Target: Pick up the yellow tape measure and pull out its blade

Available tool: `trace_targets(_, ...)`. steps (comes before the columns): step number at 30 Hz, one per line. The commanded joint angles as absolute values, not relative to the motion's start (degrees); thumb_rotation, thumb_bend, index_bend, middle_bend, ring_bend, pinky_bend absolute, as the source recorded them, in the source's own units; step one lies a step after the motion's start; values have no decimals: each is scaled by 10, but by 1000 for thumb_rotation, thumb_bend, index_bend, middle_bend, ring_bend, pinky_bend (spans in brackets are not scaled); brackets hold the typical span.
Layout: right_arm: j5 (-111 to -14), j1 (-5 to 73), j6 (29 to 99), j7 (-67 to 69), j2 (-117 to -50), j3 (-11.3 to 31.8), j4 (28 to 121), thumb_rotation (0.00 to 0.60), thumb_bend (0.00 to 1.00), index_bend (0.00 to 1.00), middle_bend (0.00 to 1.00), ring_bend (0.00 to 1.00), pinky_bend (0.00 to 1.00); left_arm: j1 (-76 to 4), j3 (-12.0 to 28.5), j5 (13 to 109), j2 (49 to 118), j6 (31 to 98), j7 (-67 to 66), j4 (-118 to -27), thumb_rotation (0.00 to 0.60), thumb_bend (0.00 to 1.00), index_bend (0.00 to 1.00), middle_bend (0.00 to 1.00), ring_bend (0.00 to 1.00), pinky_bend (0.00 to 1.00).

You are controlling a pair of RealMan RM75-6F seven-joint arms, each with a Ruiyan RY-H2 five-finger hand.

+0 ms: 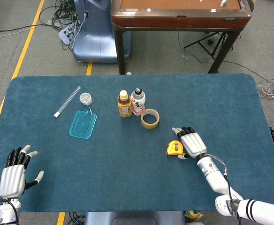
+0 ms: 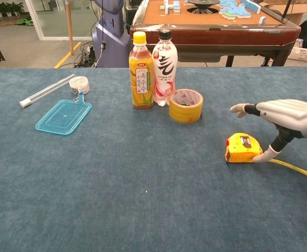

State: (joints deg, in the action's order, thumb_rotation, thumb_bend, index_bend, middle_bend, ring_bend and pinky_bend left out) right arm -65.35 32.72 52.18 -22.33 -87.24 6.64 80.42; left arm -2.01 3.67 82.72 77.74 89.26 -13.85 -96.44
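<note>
Your yellow tape measure (image 2: 242,147) lies flat on the blue counter (image 1: 127,173), out toward 4 o'clock from the middle of the top in the head view; its yellow wrist strap sticks out on the cloth, toward 4 o'clock in the chest view; your right robot hand (image 2: 282,116) is right beside the case and a little above it, fingers (image 1: 183,131) spread and flat, holding nothing; its thumb (image 2: 266,154) points down and its tip touches the counter right at the case's edge, where the strap comes out; I cannot tell if the thumb is pressing on the case itself.

Your left robot hand (image 1: 13,174) sits far away at about 8 o'clock near the front edge of the counter, fingers spread wide, holding nothing.

At 11 o'clock from the tape measure you have a roll of tan tape (image 2: 185,105); just past it stand two bottles side by side and very close, one with a yellow cap (image 2: 141,71) and one with a black cap (image 2: 164,68); way over at 10 o'clock lie a see-through blue tray (image 2: 63,116), a little round tub (image 2: 79,84) touching its far end, and a long clear tube (image 2: 46,90) beside that.
</note>
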Motion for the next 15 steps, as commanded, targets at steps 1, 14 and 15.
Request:
trace_targets(1, -643, 336, 515, -224, -877, 73, 791, 600, 11, 30, 173, 129, 104, -19, 37, 825, 776, 893, -139, -965, 600, 232, 258, 118, 42, 0)
trace_targets(14, -664, 354, 480, -188, -848, 61, 820, 600, 24, 156, 269, 168, 106, -19, 36, 824, 778, 891, -140, -963, 600, 232, 258, 118, 42, 0)
trace_targets(15, -665, 356, 477, -187, -846, 60, 823, 600, 29, 172, 276, 173, 106, -19, 36, 824, 778, 892, -140, -963, 600, 232, 258, 118, 42, 0)
